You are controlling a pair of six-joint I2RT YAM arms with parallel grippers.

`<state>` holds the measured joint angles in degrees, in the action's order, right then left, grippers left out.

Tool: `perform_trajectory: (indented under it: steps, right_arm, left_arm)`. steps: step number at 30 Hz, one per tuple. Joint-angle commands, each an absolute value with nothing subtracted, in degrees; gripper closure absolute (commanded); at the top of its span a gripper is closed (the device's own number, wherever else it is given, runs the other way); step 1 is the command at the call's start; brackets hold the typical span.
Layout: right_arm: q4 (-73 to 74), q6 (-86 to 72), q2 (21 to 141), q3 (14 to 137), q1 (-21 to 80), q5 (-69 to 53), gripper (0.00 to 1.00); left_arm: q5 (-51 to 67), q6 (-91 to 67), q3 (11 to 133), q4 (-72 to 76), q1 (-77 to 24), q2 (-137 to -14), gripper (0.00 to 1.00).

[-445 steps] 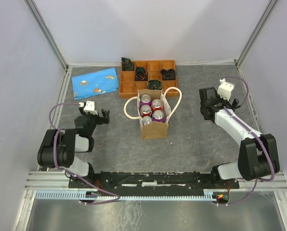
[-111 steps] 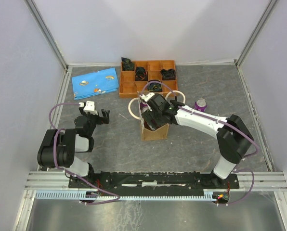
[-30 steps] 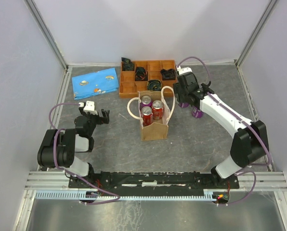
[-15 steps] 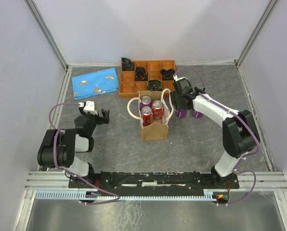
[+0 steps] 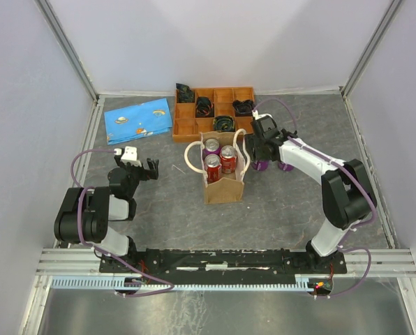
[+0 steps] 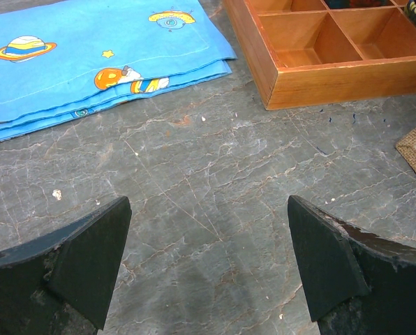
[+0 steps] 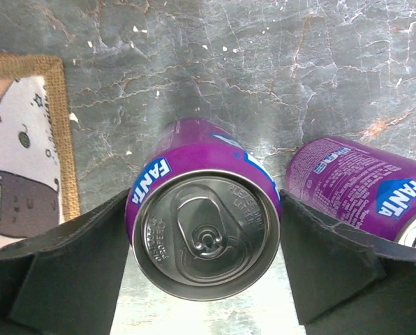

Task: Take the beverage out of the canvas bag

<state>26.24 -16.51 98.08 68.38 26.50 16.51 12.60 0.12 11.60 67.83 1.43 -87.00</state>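
The tan canvas bag with cream rope handles stands mid-table and holds a purple can and two red cans. My right gripper is just right of the bag, open around an upright purple Fanta can. In the right wrist view that can fills the gap between my fingers, and the bag's printed side is at the left. A second purple can stands beside it and also shows in the right wrist view. My left gripper is open and empty, far left of the bag.
An orange compartment tray with dark items sits behind the bag, also in the left wrist view. A folded blue space-print cloth lies at the back left. Grey walls enclose the table.
My right gripper has moved down and left from the far right of the table to a spot between the second purple can and the bag. The left arm has not moved.
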Motion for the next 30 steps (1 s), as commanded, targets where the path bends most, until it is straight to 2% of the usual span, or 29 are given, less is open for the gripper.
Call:
perform_trajectory:
  steps: [1, 5, 16, 24, 30]
  right_arm:
    - [26.09, -17.67, 95.39, 67.75, 26.48, 16.49, 0.05]
    - [26.97, -17.37, 92.43, 68.23, 26.47, 17.15, 0.01]
    - [28.37, -15.61, 74.86, 72.69, 27.84, 24.38, 0.03]
    - [24.80, -11.84, 63.43, 74.07, 36.12, 24.86, 0.13]
    - [29.26, -9.95, 69.47, 80.14, 41.05, 17.09, 0.33]
  left_arm:
    - [13.32, 2.90, 11.43, 71.10, 1.67, -86.77, 0.01]
    - [13.34, 2.90, 11.38, 71.03, 1.67, -86.78, 0.01]
    - [13.36, 2.90, 11.43, 71.05, 1.67, -86.75, 0.01]
    - [13.35, 2.90, 11.43, 71.07, 1.67, -86.83, 0.01]
    - [13.36, 2.90, 11.43, 71.05, 1.64, -86.80, 0.01]
